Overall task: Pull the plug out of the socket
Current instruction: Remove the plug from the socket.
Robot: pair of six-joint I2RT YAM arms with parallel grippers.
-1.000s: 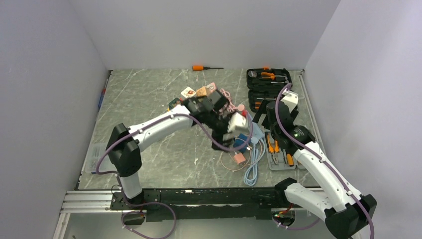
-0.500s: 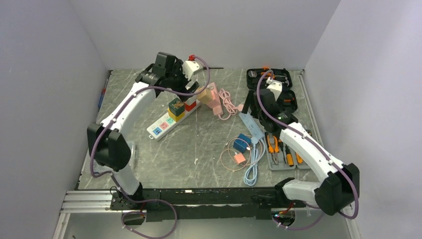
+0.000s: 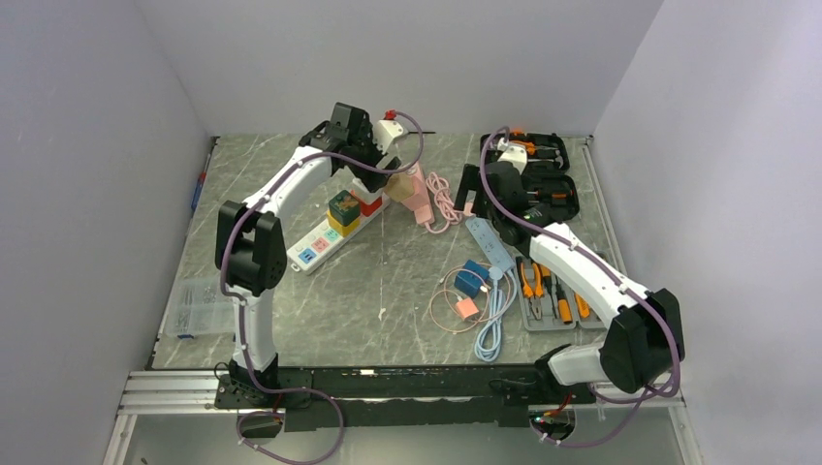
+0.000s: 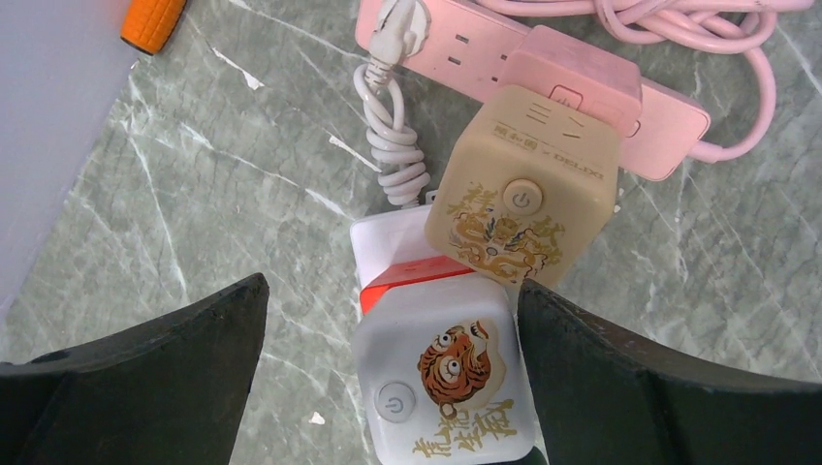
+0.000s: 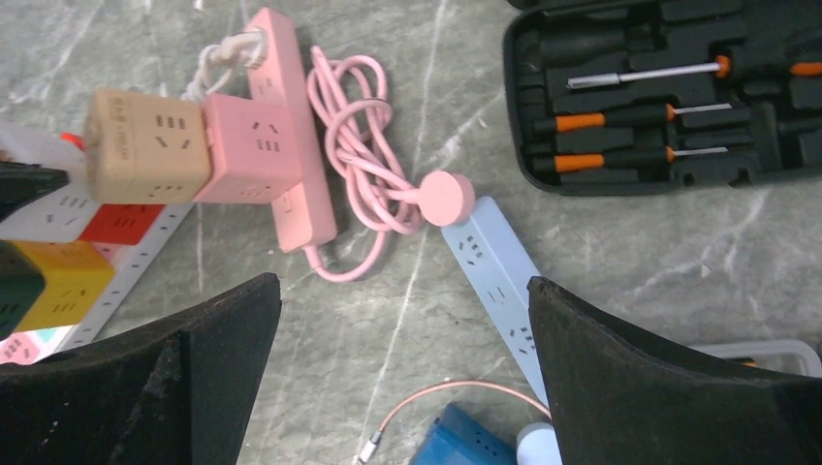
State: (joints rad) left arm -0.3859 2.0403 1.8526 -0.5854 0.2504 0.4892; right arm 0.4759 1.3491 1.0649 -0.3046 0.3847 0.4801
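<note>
Standing at the far middle of the grey marbled table (image 4: pixel 194 213): beige cube plug with gold dragon print (image 4: pixel 523 184), seated against a pink cube socket (image 4: pixel 572 77) that sits on a pink power strip (image 4: pixel 456 53). Beside it to the left: white cube with tiger print and red band (image 4: pixel 441 378), touching the beige cube. Left hand (image 4: pixel 390 291): fingers spread wide to either side of the white cube, holding nothing. Right hand (image 5: pixel 402 286): spread wide, empty, above the looped pink cord (image 5: pixel 359 155) and a pale blue power strip (image 5: pixel 494 281). Far right: open black tool case (image 5: pixel 620 165).
</note>
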